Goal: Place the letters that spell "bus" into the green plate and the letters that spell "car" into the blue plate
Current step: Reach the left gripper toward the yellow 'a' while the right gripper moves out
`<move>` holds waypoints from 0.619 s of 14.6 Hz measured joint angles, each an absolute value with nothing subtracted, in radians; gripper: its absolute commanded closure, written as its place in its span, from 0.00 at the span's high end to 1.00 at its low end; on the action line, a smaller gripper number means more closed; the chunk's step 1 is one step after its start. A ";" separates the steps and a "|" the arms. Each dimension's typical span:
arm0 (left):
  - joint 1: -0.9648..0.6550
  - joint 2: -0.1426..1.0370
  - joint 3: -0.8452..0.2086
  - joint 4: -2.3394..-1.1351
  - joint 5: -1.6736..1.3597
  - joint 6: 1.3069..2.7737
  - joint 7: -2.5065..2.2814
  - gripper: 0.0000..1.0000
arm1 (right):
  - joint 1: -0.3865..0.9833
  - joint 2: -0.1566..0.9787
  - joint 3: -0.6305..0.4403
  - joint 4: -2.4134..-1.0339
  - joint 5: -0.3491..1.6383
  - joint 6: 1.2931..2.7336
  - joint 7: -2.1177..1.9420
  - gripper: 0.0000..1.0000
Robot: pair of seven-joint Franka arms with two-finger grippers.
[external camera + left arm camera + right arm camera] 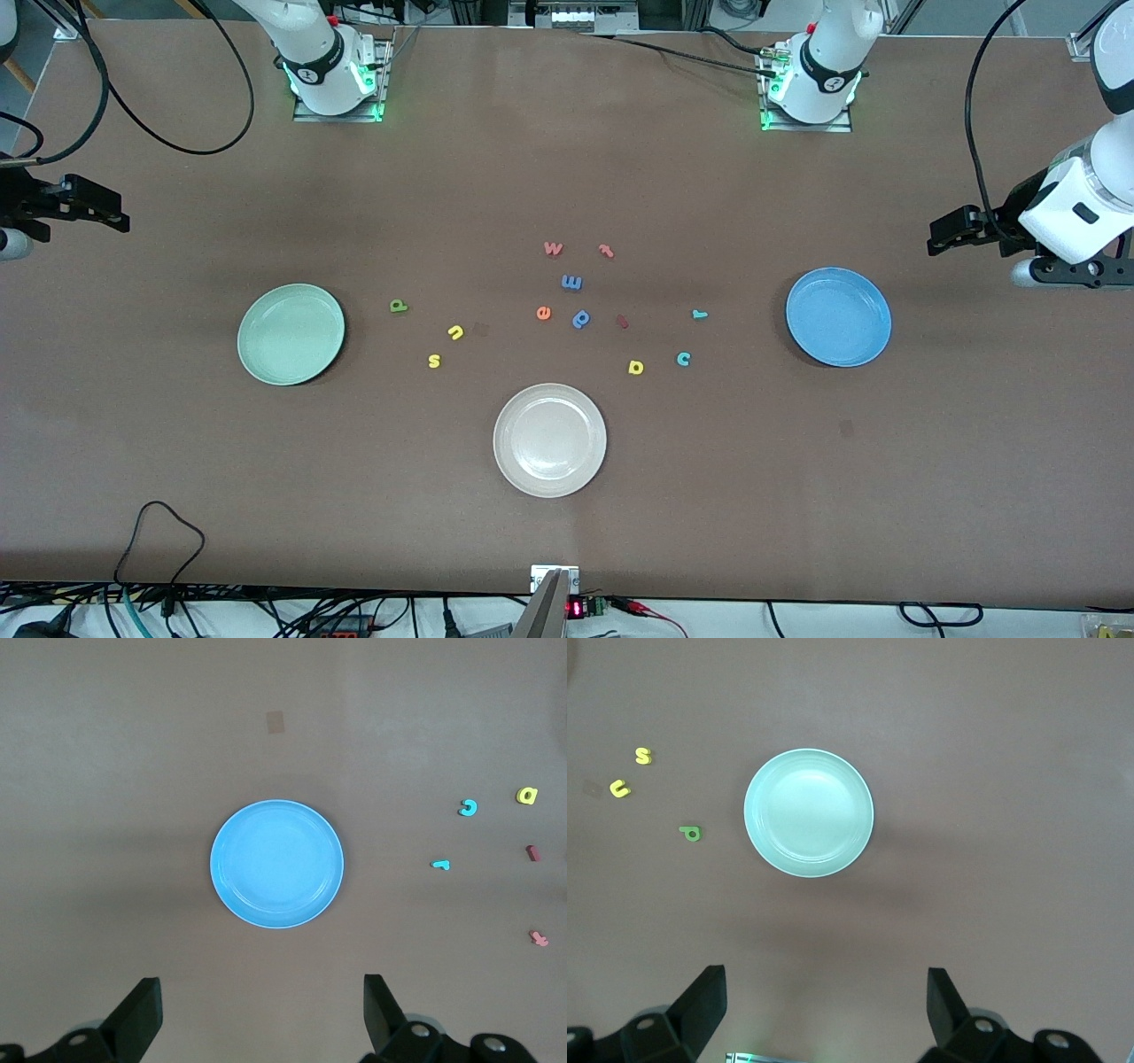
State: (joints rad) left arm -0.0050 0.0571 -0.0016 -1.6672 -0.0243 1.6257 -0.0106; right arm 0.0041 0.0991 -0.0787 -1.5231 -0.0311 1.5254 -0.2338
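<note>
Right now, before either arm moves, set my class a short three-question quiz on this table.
1. True or false: the green plate already holds a letter.
2. Which letter lies nearest the blue plate: A) teal r, B) yellow u, C) green b?
3. Fill in: both the left gripper and the right gripper stand ____.

Key: 1 false; 2 A; 3 open.
</note>
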 measured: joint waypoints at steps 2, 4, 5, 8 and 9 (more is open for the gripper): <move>-0.004 0.056 -0.002 -1.671 -0.024 1.625 -0.011 1.00 | 0.004 0.099 -0.079 -1.523 -0.031 1.525 -0.234 1.00; -0.004 0.055 -0.002 -1.679 -0.024 1.625 -0.011 1.00 | 0.004 0.099 -0.079 -1.523 -0.031 1.526 -0.234 1.00; -0.004 0.056 -0.002 -1.685 -0.024 1.625 -0.011 1.00 | 0.004 0.099 -0.079 -1.523 -0.031 1.527 -0.234 1.00; -0.013 0.088 -0.031 -1.717 -0.024 1.630 -0.007 1.00 | 0.004 0.099 -0.079 -1.524 -0.031 1.527 -0.233 1.00; -0.019 0.120 -0.058 -1.727 -0.024 1.650 -0.007 1.00 | 0.004 0.100 -0.079 -1.526 -0.031 1.527 -0.233 1.00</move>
